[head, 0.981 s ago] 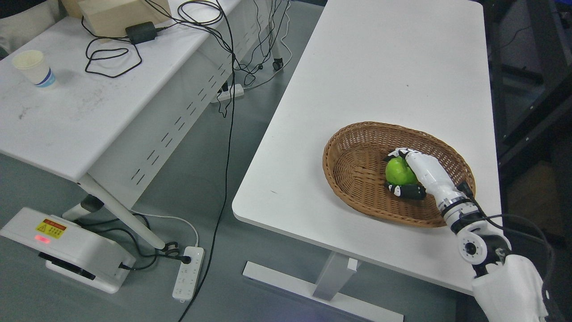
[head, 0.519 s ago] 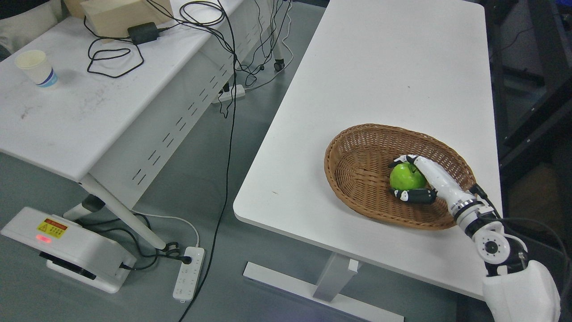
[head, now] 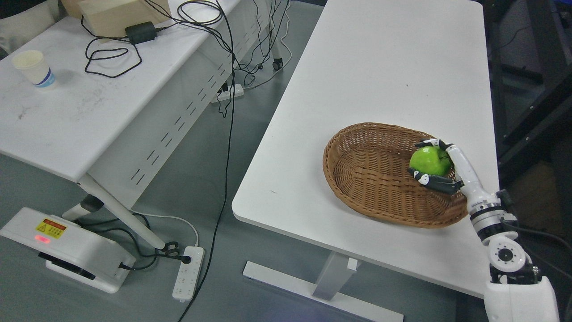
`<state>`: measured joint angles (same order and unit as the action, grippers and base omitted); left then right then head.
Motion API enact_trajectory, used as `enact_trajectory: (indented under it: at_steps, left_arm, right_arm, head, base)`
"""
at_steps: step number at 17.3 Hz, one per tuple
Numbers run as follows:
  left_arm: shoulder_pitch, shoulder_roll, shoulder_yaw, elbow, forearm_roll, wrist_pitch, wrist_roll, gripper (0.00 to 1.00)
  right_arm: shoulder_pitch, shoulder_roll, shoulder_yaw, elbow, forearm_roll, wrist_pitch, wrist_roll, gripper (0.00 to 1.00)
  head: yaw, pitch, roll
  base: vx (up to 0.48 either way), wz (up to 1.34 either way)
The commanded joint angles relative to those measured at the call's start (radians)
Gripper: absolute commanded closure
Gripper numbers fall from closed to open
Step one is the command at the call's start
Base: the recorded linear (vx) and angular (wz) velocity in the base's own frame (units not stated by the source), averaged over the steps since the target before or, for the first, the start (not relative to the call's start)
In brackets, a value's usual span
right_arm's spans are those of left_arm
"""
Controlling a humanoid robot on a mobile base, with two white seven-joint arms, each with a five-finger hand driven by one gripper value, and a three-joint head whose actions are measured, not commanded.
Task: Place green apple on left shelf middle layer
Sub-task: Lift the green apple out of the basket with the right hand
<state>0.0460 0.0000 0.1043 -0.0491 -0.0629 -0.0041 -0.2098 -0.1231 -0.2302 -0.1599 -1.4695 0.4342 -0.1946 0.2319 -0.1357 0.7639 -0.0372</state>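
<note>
A green apple [head: 428, 161] is in my right hand [head: 440, 163], whose fingers are curled around it from the right. The hand holds the apple above the right part of a brown wicker basket [head: 366, 174] on a white table [head: 380, 80]. My right arm [head: 500, 241] comes in from the lower right corner. A dark metal shelf frame shows along the right edge of the head view. My left arm is out of view.
A second white table [head: 67, 103] at the left holds a paper cup [head: 33, 67], a cardboard box [head: 116, 13] and black cables [head: 111, 53]. Cables and a power strip [head: 188, 273] lie on the floor between the tables. A white device [head: 67, 250] stands at the lower left.
My right hand has lifted the apple out of the basket's bottom and moved it up and to the right. The arm has drawn back toward the right.
</note>
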Motion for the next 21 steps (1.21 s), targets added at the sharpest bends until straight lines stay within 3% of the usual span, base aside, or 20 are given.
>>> enact_trajectory:
  at_steps: [1, 6, 8, 14, 21]
  left_arm:
    - [0.000, 0.017, 0.000, 0.000, 0.000, -0.001, 0.000, 0.00]
    - [0.000, 0.017, 0.000, 0.000, 0.000, -0.001, 0.000, 0.00]
    - [0.000, 0.017, 0.000, 0.000, 0.000, -0.001, 0.000, 0.00]
    - [0.000, 0.017, 0.000, 0.000, 0.000, -0.001, 0.000, 0.00]
    - [0.000, 0.017, 0.000, 0.000, 0.000, -0.001, 0.000, 0.00]
  right_arm:
    - [0.048, 0.121, -0.112, -0.080, -0.025, -0.011, -0.140, 1.00]
    - [0.170, 0.213, -0.128, -0.124, -0.031, -0.091, -0.258, 1.00]
    - [0.224, 0.213, -0.129, -0.137, -0.032, -0.097, -0.337, 1.00]
    - [0.315, 0.213, -0.076, -0.175, -0.113, -0.157, -0.355, 1.00]
    - [0.369, 0.213, 0.112, -0.199, -0.121, -0.157, -0.425, 1.00]
  head:
    - [0.0000, 0.000, 0.000]
    - [0.0000, 0.000, 0.000]
    - [0.0000, 0.000, 0.000]
    - [0.0000, 0.000, 0.000]
    - [0.0000, 0.000, 0.000]
  base:
    - [0.000, 0.00]
    - [-0.002, -0.02]
    - [-0.019, -0.07]
    - [-0.048, -0.10]
    - [-0.079, -0.15]
